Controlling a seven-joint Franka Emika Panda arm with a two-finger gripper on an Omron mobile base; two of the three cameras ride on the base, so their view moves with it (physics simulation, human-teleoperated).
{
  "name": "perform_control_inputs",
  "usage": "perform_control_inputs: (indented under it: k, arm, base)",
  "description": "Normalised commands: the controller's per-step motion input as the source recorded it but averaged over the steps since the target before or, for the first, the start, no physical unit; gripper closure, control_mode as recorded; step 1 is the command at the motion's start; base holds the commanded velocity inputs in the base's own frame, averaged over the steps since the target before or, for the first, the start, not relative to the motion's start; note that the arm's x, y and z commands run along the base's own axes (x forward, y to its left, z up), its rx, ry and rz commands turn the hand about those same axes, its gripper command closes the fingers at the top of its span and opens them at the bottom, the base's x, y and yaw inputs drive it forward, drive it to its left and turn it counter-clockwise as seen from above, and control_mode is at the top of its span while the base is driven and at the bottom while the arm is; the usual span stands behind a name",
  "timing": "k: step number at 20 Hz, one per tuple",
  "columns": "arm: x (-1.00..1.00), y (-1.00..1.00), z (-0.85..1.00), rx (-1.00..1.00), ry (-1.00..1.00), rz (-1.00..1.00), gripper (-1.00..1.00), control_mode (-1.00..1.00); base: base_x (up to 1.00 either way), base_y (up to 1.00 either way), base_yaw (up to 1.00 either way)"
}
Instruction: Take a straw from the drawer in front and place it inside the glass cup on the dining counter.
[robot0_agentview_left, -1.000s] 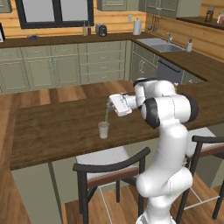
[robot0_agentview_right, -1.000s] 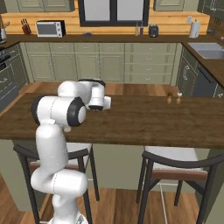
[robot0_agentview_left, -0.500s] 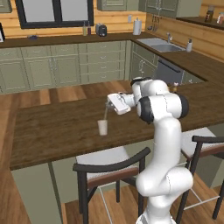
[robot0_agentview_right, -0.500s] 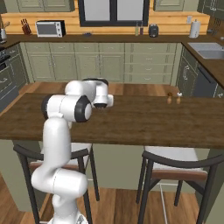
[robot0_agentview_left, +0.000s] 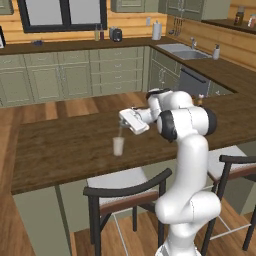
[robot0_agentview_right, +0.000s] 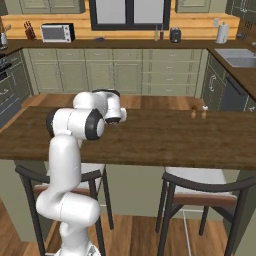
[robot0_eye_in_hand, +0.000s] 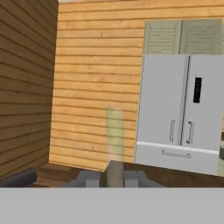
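Straw (robot0_agentview_left: 119, 131) pinched upright between closed fingers of gripper (robot0_agentview_left: 121, 124), long axis near vertical, lower end just above mouth of glass cup (robot0_agentview_left: 118, 146) on dining counter (robot0_agentview_left: 60, 150). Cup directly below hand; likely straight descent, then release.

Straw (robot0_eye_in_hand: 115, 135): blurred, translucent streak in hand view; lower end hidden between dark fingertips (robot0_eye_in_hand: 89, 178). Fridge (robot0_eye_in_hand: 183, 113) cut off at 3 o'clock edge. In right base view the arm's shoulder hides the gripper.
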Motion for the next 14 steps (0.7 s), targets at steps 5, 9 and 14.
perform_control_inputs:
  k: [5, 9, 14]
  arm:
    - [-0.06, 0.21, 0.02, 0.0, 0.0, 0.01, 1.0, -1.0]
    - [-0.01, -0.01, 0.0, 0.0, -0.01, 0.04, 1.0, -1.0]
    - [-0.18, -0.1, 0.0, 0.0, -0.05, 0.02, 1.0, -1.0]
  base:
    - [0.0, 0.0, 0.0]
    - [0.0, 0.0, 0.0]
    - [0.0, 0.0, 0.0]
